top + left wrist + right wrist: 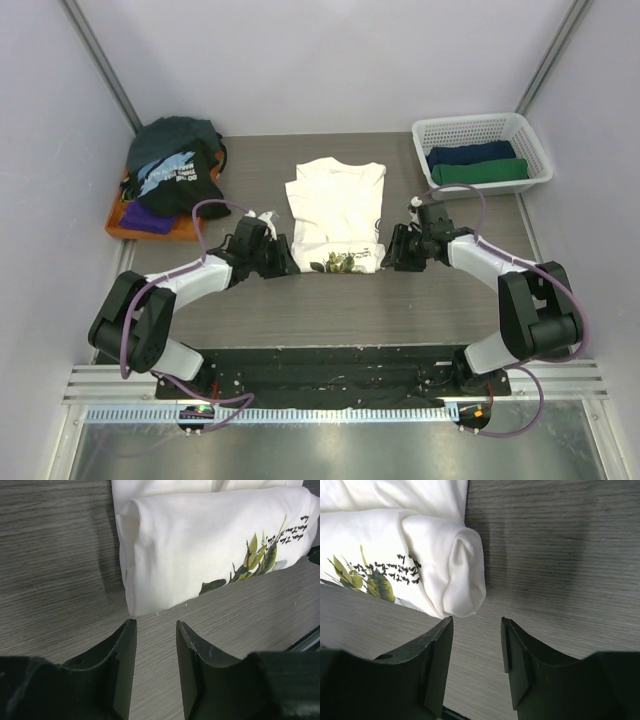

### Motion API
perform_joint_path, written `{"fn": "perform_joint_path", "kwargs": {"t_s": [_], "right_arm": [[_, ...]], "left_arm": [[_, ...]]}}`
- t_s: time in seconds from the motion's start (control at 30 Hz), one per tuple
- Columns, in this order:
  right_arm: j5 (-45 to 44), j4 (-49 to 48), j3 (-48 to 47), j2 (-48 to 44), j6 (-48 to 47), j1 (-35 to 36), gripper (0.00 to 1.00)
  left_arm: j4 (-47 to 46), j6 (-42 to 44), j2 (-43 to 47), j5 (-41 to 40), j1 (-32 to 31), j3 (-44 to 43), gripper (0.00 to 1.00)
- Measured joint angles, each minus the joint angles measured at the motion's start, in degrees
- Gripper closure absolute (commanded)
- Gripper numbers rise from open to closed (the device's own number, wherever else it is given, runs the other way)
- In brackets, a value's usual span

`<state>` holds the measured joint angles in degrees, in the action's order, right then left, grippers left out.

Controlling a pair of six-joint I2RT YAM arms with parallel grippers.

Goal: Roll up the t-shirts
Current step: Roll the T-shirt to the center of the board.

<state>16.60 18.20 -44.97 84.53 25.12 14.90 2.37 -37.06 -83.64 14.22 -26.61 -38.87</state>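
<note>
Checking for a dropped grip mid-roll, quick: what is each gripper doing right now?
Left gripper: open, holding nothing, just short of the partly rolled cream t-shirt.
Right gripper: open, holding nothing, by the roll's other end.

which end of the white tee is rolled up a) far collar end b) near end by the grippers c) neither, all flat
b: the white tee is rolled at its near end, between the left gripper and right gripper; its far part lies flat.

White lattice basket (470, 122) far right, flat orange tray (160, 234) far left, on grey wood-grain table (350, 310)
</note>
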Motion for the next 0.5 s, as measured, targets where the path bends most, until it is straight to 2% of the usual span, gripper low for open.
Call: {"fn": "perform_joint_path", "kwargs": {"t_s": [0.23,0.33,0.37,0.47,0.5], "right_arm": [[0.70,-2.43,0.00,2.93,-0.04,0.00,0.53],[1.53,-3.52,-0.02,4.37,-0.15,0.00,0.63],[1.79,-3.74,-0.02,4.79,-0.26,0.02,0.74],[2.60,-4.39,-0.02,5.53,-0.63,0.09,0.92],[2.89,-4.57,-0.02,5.64,-0.70,0.11,0.94]], "left_arm": [[-0.02,0.15,-0.44,-1.29,0.00,0.00,0.60],[-0.02,0.28,-1.33,-1.40,0.00,-0.20,0.62],[-0.07,0.33,-1.70,-1.40,0.00,-0.24,0.64],[-0.15,0.37,-2.91,-1.40,0.00,-0.48,0.65],[-0.17,0.44,-3.28,-1.44,0.00,-0.57,0.66]]}}
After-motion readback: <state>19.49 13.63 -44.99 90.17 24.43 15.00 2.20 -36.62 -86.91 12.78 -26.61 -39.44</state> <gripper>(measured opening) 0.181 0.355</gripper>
